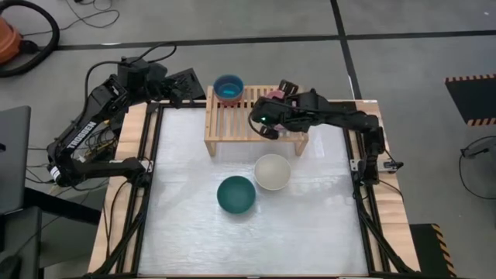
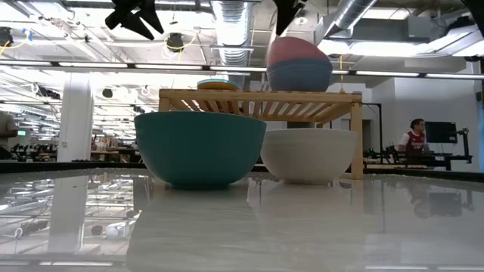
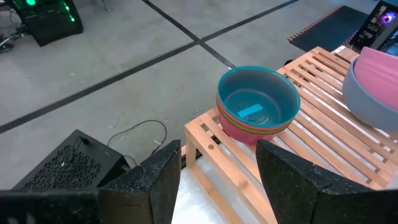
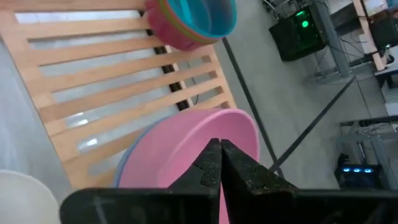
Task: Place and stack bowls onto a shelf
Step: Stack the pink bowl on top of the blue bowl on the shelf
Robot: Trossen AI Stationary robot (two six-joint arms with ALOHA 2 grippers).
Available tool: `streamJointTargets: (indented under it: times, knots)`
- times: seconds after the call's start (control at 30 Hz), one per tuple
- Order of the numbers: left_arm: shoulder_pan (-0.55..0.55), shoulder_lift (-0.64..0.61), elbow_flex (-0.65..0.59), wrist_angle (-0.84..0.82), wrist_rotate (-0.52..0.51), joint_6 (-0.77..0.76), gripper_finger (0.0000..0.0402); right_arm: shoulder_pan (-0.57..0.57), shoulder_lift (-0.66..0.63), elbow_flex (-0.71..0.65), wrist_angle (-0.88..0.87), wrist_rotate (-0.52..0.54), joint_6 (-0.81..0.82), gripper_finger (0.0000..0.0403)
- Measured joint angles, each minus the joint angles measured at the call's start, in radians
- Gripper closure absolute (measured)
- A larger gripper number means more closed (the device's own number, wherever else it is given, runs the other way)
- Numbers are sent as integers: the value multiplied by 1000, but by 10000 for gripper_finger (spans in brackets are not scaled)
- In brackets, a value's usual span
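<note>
The light-wood shelf (image 1: 240, 124) stands at the table's far side. A stack of small bowls (image 1: 229, 87), cyan on top over lime green and magenta (image 3: 258, 102), sits on its left far end. My right gripper (image 4: 219, 152) is over the shelf's right part, shut empty above the light pink bowl (image 4: 186, 134). That bowl is nested in the slate blue bowl (image 4: 127, 165). The cream white bowl (image 1: 273, 171) and the dark teal bowl (image 1: 236, 195) rest on the table in front of the shelf. My left gripper (image 3: 217, 168) is open beyond the shelf's left far corner, touching nothing. My right gripper is over the pink bowl with no rim between its fingers, coming slanting from above. The pink bowl (image 2: 295, 49) sits tilted inside the slate blue bowl (image 2: 299, 77), whose underside is at the shelf's slats (image 2: 302, 94); touching or just clear, I cannot tell.
The shelf's middle slats (image 4: 93, 81) between the two stacks are bare. The teal bowl (image 2: 200, 147) and white bowl (image 2: 308, 155) stand side by side close to the shelf's front. The table frame (image 1: 147, 178) borders the white surface.
</note>
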Motion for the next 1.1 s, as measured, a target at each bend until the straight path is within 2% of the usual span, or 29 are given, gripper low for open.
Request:
streamJointTargets:
  times: [0.13, 0.27, 0.43, 0.57, 0.63, 0.73, 1.0, 1.1]
  knots:
    - [0, 0, 0, 0, 0, 0, 209, -5, -2, -60, 36, -23, 7, 368]
    - [0, 0, 0, 0, 0, 0, 209, -13, 0, -90, 51, -75, 9, 384]
    - [0, 0, 0, 0, 0, 0, 209, -14, 0, -111, 62, -73, -22, 381]
    - [0, 0, 0, 0, 0, 0, 209, -2, -4, -66, 66, -10, -32, 367]
    - [0, 0, 0, 0, 0, 0, 209, 6, -6, -41, 80, 39, -49, 370]
    - [0, 0, 0, 0, 0, -4, 209, 10, -8, -34, 140, 48, -108, 383]
    - [0, 0, 0, 0, 0, -7, 209, -50, 18, -69, 92, -67, -102, 372]
    - [0, 0, 0, 0, 0, -7, 209, -60, 14, -114, 125, -99, -103, 372]
